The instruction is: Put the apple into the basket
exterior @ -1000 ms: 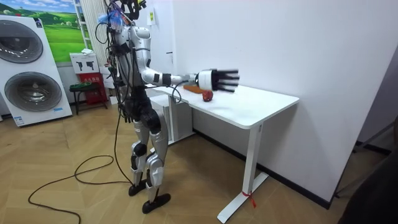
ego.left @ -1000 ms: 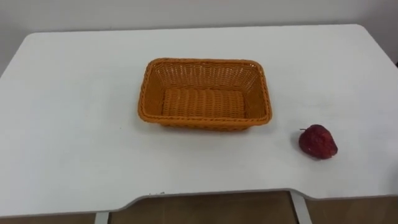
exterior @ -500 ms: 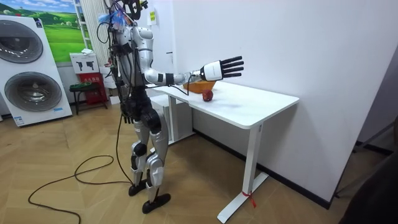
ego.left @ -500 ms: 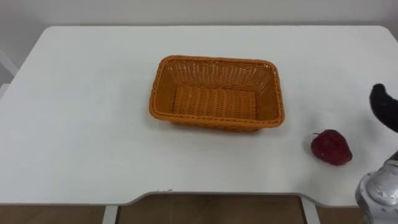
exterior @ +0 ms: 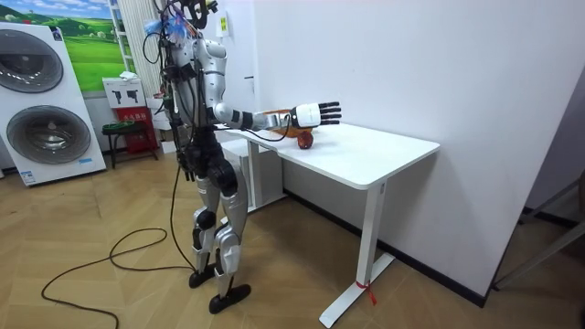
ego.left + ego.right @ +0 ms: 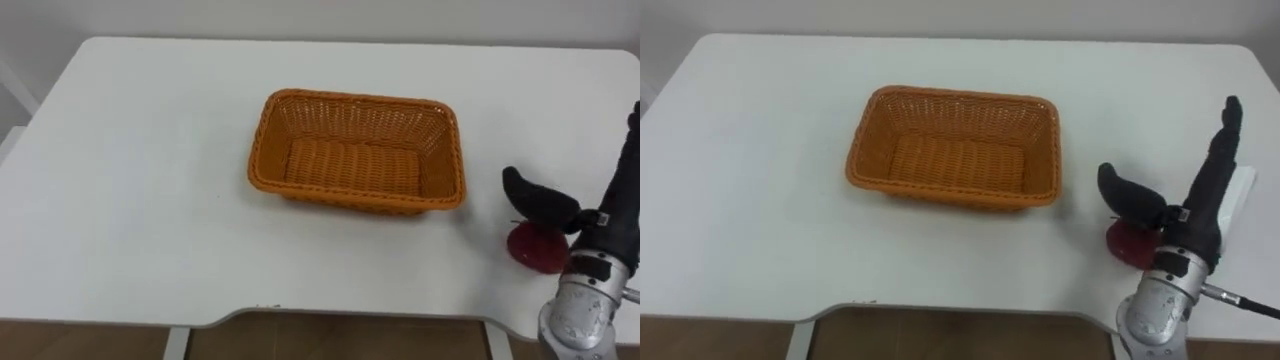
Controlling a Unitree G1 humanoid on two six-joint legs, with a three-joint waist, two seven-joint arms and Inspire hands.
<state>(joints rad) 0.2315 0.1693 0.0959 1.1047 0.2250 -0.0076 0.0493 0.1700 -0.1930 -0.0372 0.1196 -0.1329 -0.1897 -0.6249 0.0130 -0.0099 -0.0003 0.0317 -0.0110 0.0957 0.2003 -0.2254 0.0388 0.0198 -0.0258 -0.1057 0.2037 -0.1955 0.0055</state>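
Note:
A dark red apple (image 6: 537, 250) lies on the white table (image 6: 140, 200) near its front right corner, partly covered by my thumb. My right hand (image 6: 603, 222) hovers just over it and to its right, open, with straight fingers pointing away from me and the thumb spread across the apple's top. Nothing is held in it. The empty orange wicker basket (image 6: 356, 150) stands in the middle of the table, a short way left of and beyond the apple (image 6: 1128, 245). In the room view I stand at the table's end with my right hand (image 5: 316, 113) stretched out above the apple (image 5: 304, 140).
The table's front edge (image 6: 350, 318) runs close below the apple, and its right edge is near my hand. A wall stands right behind the table. Two washing machines (image 5: 41, 100) and a small stool (image 5: 122, 137) are behind me.
My right hand has moved across at about the same height until it is over the apple. The eye view has shifted slightly. Apple and basket have stayed put.

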